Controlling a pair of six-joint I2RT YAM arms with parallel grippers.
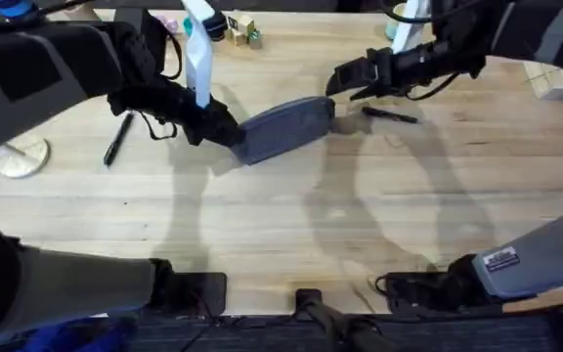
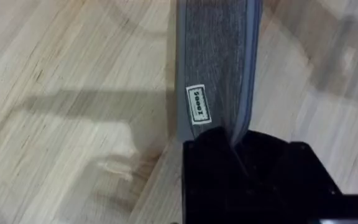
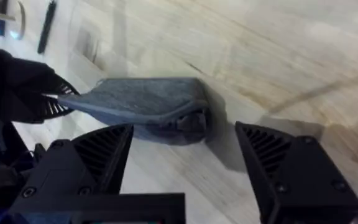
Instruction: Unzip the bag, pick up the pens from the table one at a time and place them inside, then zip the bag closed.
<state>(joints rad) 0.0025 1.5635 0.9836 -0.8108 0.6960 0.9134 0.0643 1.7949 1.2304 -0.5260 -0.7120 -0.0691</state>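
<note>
The grey-blue bag [image 1: 286,127] lies slanted on the table [image 1: 281,225], its top zipper running along its length. My left gripper [image 1: 218,127] is shut on the bag's left end; in the left wrist view the black fingers [image 2: 216,155] pinch the fabric just below a white label [image 2: 196,104]. My right gripper [image 1: 342,80] hovers open just off the bag's right end, and its wrist view shows the zipper end [image 3: 191,121] between the spread fingers [image 3: 104,149]. One dark pen [image 1: 391,114] lies right of the bag, another pen [image 1: 117,139] to its left.
A white round disc [image 1: 20,156] sits at the left edge. A white-and-blue bottle [image 1: 198,59] and small blocks [image 1: 242,29] stand at the back. A white box [image 1: 560,83] is at the far right. Bare wood stretches in front of the bag.
</note>
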